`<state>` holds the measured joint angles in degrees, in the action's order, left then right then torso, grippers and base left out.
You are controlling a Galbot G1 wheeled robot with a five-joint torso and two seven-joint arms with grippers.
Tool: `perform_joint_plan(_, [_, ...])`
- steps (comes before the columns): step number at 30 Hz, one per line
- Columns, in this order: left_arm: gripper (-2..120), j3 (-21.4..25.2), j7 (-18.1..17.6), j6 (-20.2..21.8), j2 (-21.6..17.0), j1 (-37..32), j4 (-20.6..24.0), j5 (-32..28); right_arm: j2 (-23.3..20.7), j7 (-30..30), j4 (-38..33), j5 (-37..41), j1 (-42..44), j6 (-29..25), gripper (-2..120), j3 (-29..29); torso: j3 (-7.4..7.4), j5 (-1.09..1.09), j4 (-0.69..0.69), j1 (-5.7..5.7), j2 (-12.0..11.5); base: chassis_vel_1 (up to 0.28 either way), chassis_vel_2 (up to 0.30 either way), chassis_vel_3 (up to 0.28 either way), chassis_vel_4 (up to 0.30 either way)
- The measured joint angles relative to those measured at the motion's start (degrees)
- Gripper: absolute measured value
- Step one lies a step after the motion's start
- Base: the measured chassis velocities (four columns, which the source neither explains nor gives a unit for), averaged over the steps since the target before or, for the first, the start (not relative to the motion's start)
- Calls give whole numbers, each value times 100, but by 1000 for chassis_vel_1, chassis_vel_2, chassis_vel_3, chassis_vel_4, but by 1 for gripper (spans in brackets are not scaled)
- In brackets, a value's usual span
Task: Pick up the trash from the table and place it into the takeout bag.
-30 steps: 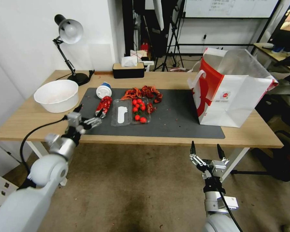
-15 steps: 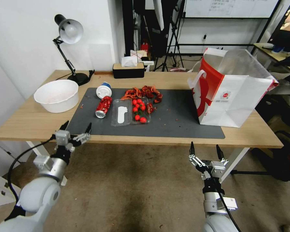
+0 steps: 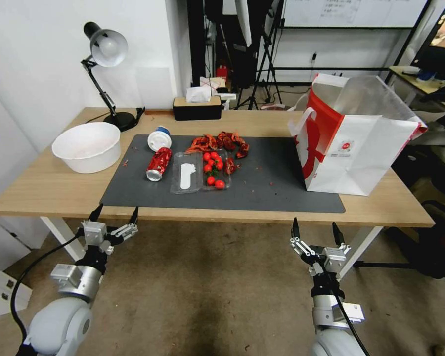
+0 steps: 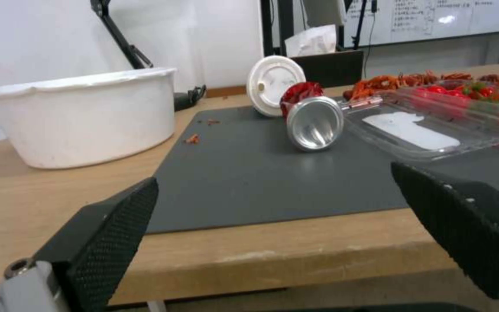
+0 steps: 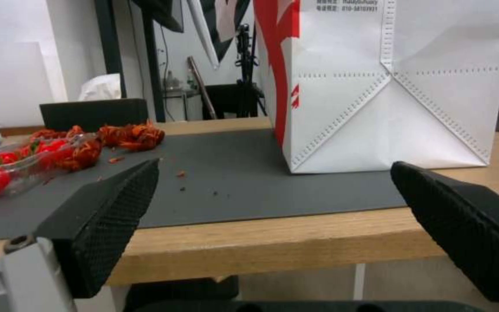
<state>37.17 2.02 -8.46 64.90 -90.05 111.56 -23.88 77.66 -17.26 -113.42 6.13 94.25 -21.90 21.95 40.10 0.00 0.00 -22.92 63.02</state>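
The left gripper (image 3: 112, 215) has dropped back below the table (image 3: 44, 190) edge, fingers apart and empty; the right gripper (image 3: 315, 230) hangs low, fingers apart. One crushed red can (image 3: 156, 164) lies on the mat: light, thin-walled, likely slippery, best pinched across its body. One blue cup (image 3: 159, 139), one bowl (image 3: 87, 146), one takeout bag (image 3: 353, 146).

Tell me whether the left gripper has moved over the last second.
Yes. The left gripper has pulled back off the dark grey mat, away from the crushed red can, and now hangs open below the light-wood table's near edge.
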Motion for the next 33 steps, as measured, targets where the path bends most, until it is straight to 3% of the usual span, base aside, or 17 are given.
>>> perform_joint_plan(12, [100, -76, 11, -83, 120, 14, -26, 171, -2, 0, 6, 0, 9, -37, 100, -2, 0, 0, 0, 0, 0, 0, 0, 0, 0])
perform_joint_plan(19, [100, -319, -5, 147, 52, 360, -15, 158, -10, 3, 17, 0, 5, -49, 100, -2, 0, 0, -1, 0, 0, 0, 0, 0, 0])
perform_joint_plan(33, [100, -1022, -252, 786, -301, 1351, -219, -594, -24, 6, -13, -2, 16, -45, 100, 11, 1, 0, -1, 0, 0, 0, 0, 0, 0])
